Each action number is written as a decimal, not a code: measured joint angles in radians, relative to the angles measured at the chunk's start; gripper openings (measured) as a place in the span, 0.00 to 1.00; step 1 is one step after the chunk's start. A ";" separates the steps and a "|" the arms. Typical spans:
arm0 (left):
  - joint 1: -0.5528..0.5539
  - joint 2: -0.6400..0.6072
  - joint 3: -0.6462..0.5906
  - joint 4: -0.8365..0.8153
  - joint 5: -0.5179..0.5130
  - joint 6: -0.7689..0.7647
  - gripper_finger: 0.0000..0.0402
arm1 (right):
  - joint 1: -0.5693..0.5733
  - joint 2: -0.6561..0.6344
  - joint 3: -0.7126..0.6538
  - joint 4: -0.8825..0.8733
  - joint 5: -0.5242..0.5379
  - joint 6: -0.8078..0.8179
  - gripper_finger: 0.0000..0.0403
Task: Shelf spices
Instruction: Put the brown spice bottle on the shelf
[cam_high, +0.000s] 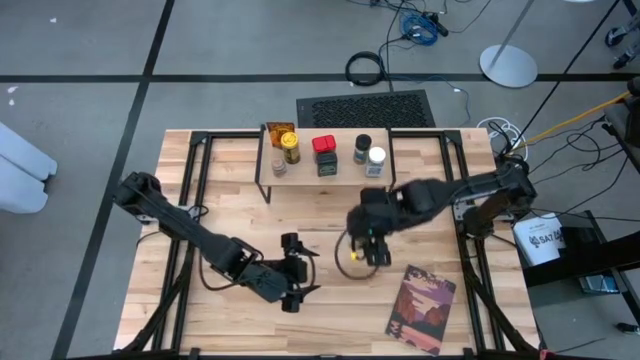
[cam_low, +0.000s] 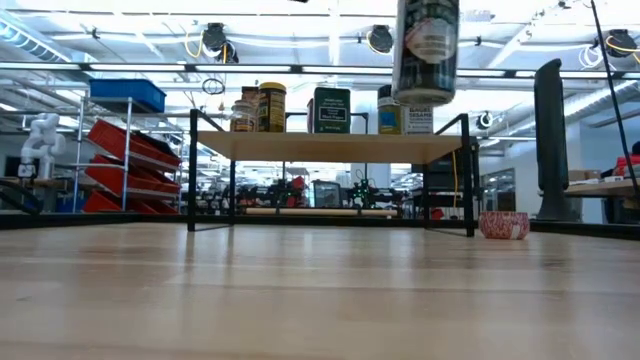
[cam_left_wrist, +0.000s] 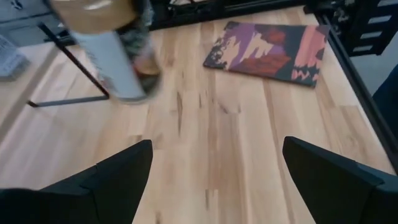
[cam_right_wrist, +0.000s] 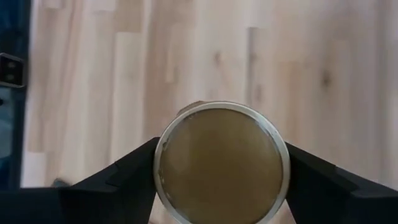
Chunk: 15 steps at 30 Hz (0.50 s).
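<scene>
One jar (cam_right_wrist: 221, 163) is in transit: my right claw (cam_high: 372, 250) is clamped on it, lifted clear of the counter (cam_high: 320, 320) at centre frame, below the shelf (cam_high: 325, 172), which already carries several spices. Next I judge it must travel up-frame and settle into a free gap. My left claw (cam_high: 292, 272) waits lower left, fingers apart.
</scene>
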 joint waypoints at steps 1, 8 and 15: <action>-0.003 -0.009 0.000 -0.008 -0.008 0.002 0.92 | -0.019 0.000 0.021 -0.019 0.005 -0.016 0.69; -0.015 -0.044 0.000 -0.064 -0.034 0.010 0.92 | -0.176 0.000 0.165 -0.126 0.010 -0.135 0.69; -0.015 -0.044 0.000 -0.083 -0.038 0.028 0.92 | -0.317 -0.001 0.249 -0.165 0.004 -0.254 0.69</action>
